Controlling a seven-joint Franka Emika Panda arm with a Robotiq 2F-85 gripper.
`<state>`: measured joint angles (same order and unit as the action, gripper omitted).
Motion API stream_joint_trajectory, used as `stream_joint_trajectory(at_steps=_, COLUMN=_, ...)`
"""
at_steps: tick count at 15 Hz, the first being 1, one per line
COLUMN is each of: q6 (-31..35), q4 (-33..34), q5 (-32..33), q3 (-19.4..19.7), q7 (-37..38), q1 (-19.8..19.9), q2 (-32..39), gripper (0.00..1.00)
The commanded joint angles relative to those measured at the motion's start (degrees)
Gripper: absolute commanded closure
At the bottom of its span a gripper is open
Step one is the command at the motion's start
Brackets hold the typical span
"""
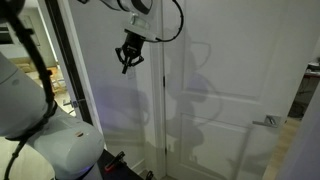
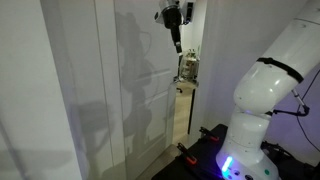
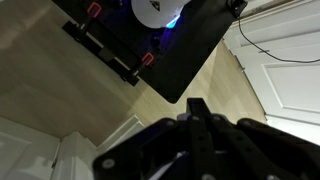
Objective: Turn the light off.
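My gripper hangs high up, close in front of a white panelled door, with its fingers pointing down. It also shows in an exterior view near the door's edge. In the wrist view the two fingers are pressed together with nothing between them, and they look down at the wooden floor. I cannot make out a light switch in any view.
The robot's white body and black base with a blue light stand close to the door. A door handle sticks out lower down. A doorway gap opens into another room, and a cable hangs in the air.
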<state>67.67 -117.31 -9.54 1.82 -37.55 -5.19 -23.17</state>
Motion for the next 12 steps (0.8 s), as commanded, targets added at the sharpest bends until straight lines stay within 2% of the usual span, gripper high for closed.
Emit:
stream_joint_trajectory(at_steps=1, q6=-3.1, q4=-2.9, q5=1.3, q3=3.1, q7=-1.9, q1=0.8, q2=-8.7, gripper=0.73)
stream_joint_trajectory(at_steps=2, q6=-4.0, q4=-2.8, q5=1.3, q3=4.4, q7=-2.2, q1=1.0, q2=-10.1, gripper=0.68)
stream_joint_trajectory(at_steps=7, q6=-2.8, q4=-4.7, q5=1.1, q3=8.4, q7=-2.3, q1=1.2, q2=-16.4, gripper=0.28)
stream_joint_trajectory(at_steps=11, q6=-0.1, q4=-7.3, q5=1.2, q3=9.2, q7=-2.3, q1=1.0, q2=-20.6, gripper=0.00)
stream_joint_trajectory(at_steps=12, q6=0.4, q4=-7.9, q5=1.4, q3=9.3, q7=-2.4, q1=0.9, q2=-21.2, gripper=0.00)
